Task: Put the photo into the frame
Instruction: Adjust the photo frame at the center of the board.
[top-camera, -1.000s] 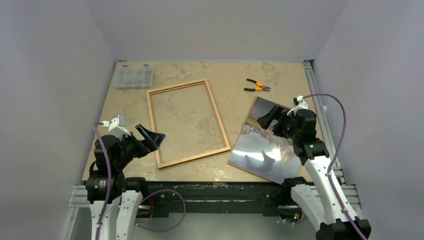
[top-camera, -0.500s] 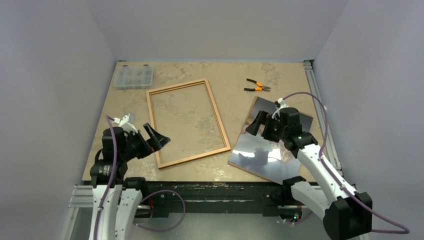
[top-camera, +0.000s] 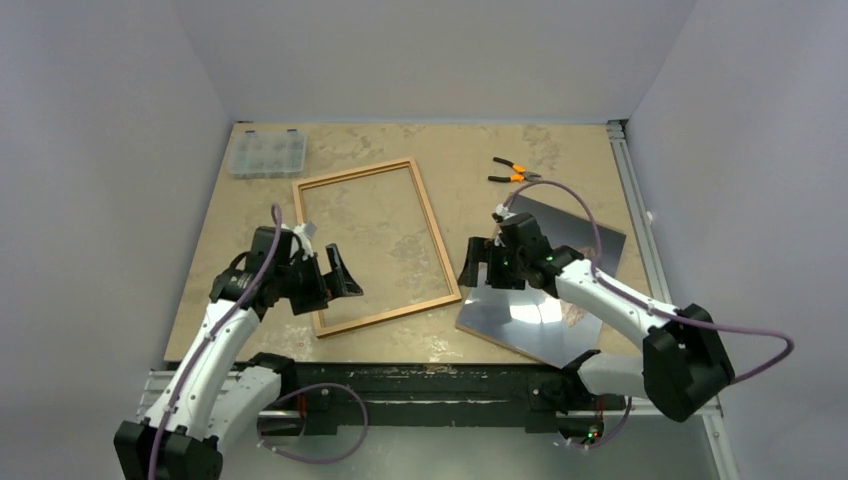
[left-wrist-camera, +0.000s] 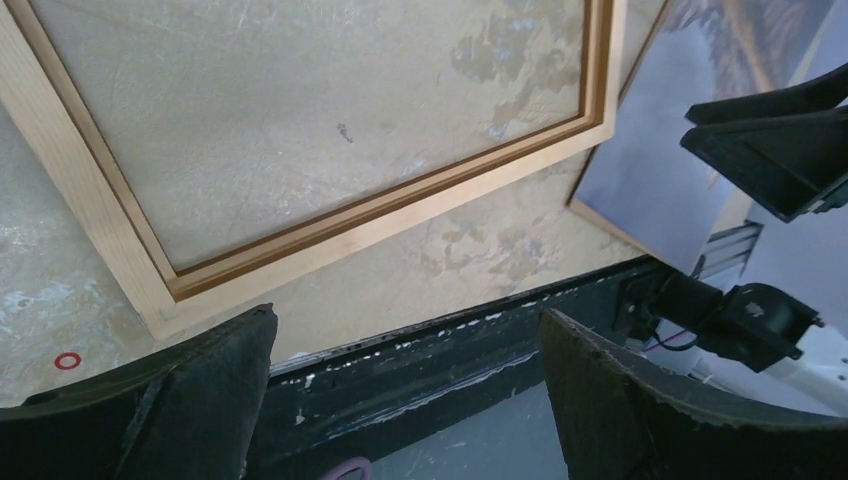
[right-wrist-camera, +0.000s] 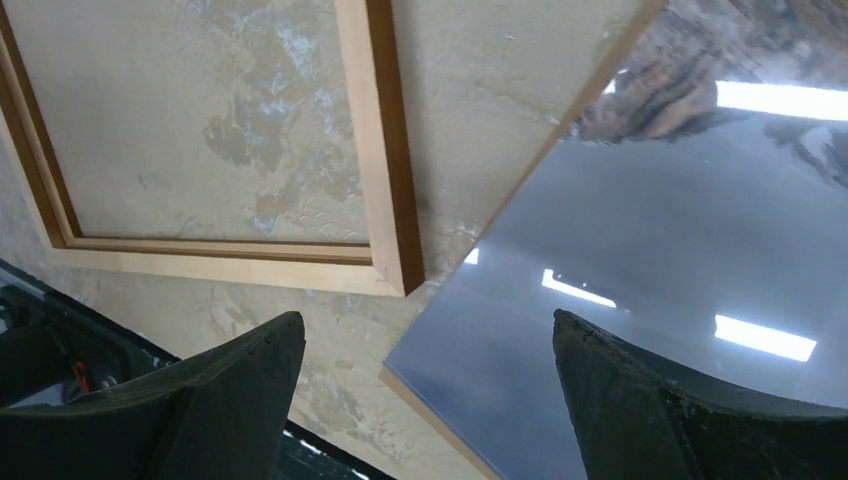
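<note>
Both arms have moved in from the table sides. The right gripper (top-camera: 483, 272) has swung left across the photo (top-camera: 540, 310) and now hangs over that print's left edge, just beside the frame's near right corner, jaws spread wide and holding nothing. The left gripper (top-camera: 335, 284) has come forward and right to sit above the near left corner of the frame (top-camera: 437, 235), jaws also wide apart and empty. The photo and frame have not shifted. The frame lies flat mid-table with bare tabletop showing through it. The photo lies flat, glossy face up, near right of the frame, angled, with its left corner close to the frame's near right corner but not overlapping. In the right wrist view a thin brown strip runs along the photo's near left edge, possibly a board under it, can't confirm. My read: this is still the approach, nothing is picked up yet, and the right arm looks set to take the frame by its right side while the left arm steadies the frame. As for writing, no brand, label or text is legible anywhere. The pliers (top-camera: 515, 172) have orange handles with no visible marking, and the clear organiser box (top-camera: 266, 152) at far left is unlabelled. The only mark is a small red ring (left-wrist-camera: 67, 360) on the table (top-camera: 470, 150) in the left wrist view.
</note>
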